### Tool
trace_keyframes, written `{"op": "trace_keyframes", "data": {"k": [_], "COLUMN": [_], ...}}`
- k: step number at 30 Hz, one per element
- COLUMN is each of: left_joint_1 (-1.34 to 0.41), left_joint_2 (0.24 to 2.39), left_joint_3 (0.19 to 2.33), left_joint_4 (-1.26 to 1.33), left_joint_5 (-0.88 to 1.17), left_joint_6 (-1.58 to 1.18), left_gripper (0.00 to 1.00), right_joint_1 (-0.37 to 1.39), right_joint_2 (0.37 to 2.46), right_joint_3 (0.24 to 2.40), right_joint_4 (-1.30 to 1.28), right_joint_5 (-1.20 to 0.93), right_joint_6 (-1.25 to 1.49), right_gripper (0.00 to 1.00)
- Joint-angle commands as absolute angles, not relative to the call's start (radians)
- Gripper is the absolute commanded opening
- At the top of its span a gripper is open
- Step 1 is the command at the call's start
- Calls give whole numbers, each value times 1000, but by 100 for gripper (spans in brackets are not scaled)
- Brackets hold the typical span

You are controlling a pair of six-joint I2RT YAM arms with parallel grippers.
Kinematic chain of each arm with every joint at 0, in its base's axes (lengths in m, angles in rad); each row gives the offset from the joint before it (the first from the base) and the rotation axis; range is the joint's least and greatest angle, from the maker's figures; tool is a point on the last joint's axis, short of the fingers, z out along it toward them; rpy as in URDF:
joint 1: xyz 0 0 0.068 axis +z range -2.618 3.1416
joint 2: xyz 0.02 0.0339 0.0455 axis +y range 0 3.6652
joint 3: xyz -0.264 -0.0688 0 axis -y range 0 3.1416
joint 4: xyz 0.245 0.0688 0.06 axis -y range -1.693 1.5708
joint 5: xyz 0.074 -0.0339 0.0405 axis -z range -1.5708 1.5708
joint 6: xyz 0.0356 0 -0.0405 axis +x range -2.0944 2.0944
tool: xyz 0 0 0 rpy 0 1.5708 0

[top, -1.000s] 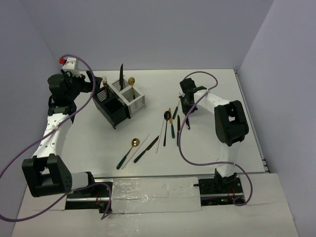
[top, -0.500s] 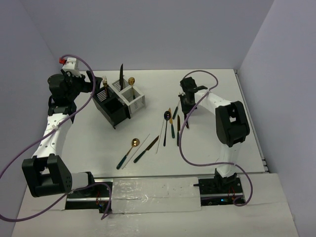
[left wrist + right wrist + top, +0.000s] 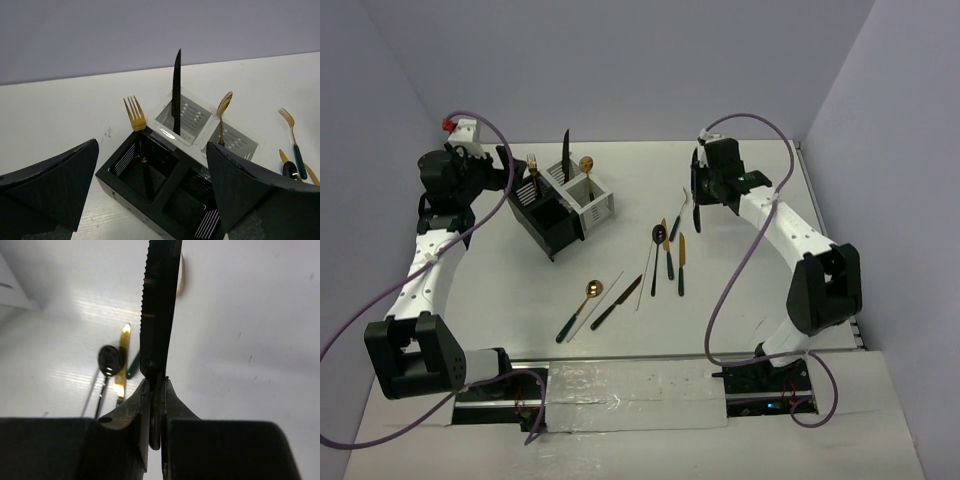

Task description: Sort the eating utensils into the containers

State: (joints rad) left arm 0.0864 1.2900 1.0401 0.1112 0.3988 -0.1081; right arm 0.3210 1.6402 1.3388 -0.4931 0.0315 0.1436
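Knife (image 3: 158, 315), black and serrated, sits clamped in right pincer (image 3: 156, 386).

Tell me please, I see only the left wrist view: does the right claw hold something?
Observer: Yes. The right claw is shut on a black serrated knife, with the blade pointing away from the claw.
Operator: Where is that claw?
Observer: In the top view it is well to the right of the white caddy, apart from it.
Operator: Which loose utensil lies farthest from that claw?
Observer: A gold spoon with a dark green handle, beside a pale chopstick.
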Motion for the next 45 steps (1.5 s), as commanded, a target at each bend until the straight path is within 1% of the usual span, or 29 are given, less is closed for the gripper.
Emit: {"op": "trace_keyframes", "data": {"k": [1,5,9,11,12,17,18,20,21,23,24,27,28,31,35,40,43,44,45], "left_joint_1": [92,104,136,159,166,190,190,192,192,192,192,193,193,195,195,195,195,195,195], "left_joint_2": [1281,1278,1255,1238,1226,1197,1187,1183,1183,1181,1180,1170,1170,1166,1169,1169,1167,1169,1167], "left_joint_3": [1094,1091,1042,1013,996,940,931,919,913,911,908,893,890,879,882,884,885,887,888], "left_joint_4": [43,3,2,-23,-21,-9,-9,-9,-9,-9,-9,-9,21,35,37,46,52,51,48], "left_joint_5": [361,302,276,272,275,281,278,279,281,282,281,284,284,287,299,304,291,290,288], "left_joint_6": [-83,-69,-51,-48,-48,-41,-41,-41,-41,-40,-38,-38,-38,-41,-51,-52,-49,-48,-46], "left_gripper": [99,99,99,99,99,99,99,99,99,99,99,99,99,99,99,99,99,99,99], "right_joint_1": [334,394,535,577,610,672,681,704,709,722,724,729,730,738,738,752,765,767,769], "right_joint_2": [1516,1486,1532,1584,1624,1797,1874,1952,2035,2116,2193,2323,2347,2394,2419,2480,2476,2468,2465], "right_joint_3": [1370,1463,1584,1643,1675,1794,1857,1920,1986,2057,2130,2273,2292,2292,2240,2312,2286,2263,2250], "right_joint_4": [-358,-275,-120,-43,44,282,304,342,371,390,390,345,342,344,334,227,229,230,233], "right_joint_5": [6,15,64,72,69,25,29,35,37,46,55,64,71,104,169,152,155,169,172], "right_joint_6": [181,218,181,163,163,218,225,247,252,250,247,239,233,224,218,195,189,201,206], "right_gripper": [0,0,0,0,0,0,0,0,0,0,0,0,0,0,0,0,0,5,7]}}
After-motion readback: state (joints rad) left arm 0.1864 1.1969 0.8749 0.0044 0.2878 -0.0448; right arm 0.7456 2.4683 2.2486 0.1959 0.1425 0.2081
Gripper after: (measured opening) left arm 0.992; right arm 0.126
